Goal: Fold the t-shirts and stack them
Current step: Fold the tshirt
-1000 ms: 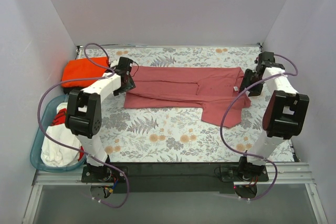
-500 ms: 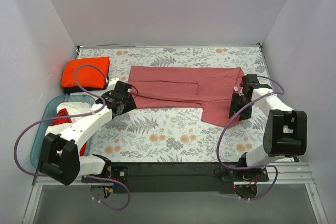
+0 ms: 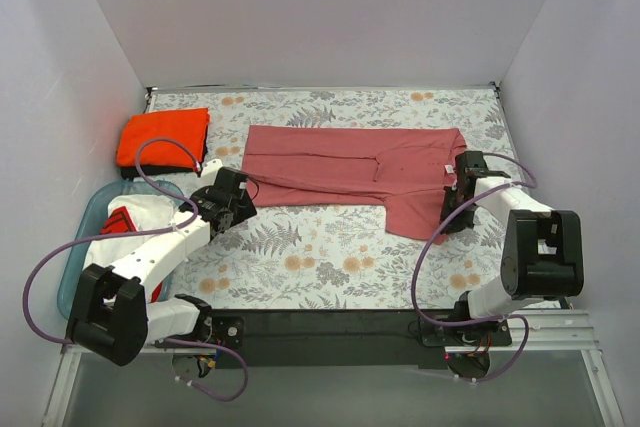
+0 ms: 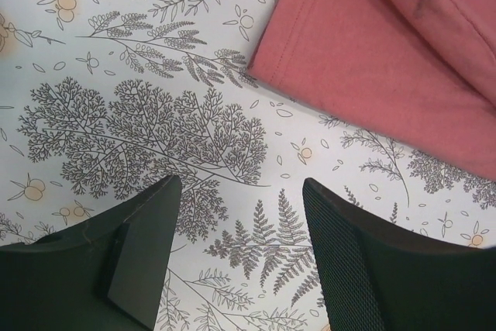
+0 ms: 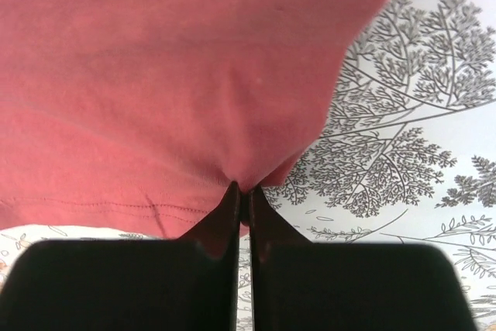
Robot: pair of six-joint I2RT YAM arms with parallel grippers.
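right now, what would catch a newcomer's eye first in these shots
The big rose-red t-shirt sprawls across the far middle, the right gripper shut on its right flap. The folded orange t-shirt sits far left; the left gripper hangs open near the big shirt's left corner.

The large t-shirt (image 3: 340, 162) lies centre; folded t-shirts (image 3: 163, 137) far left, behind tub (image 3: 70, 277).
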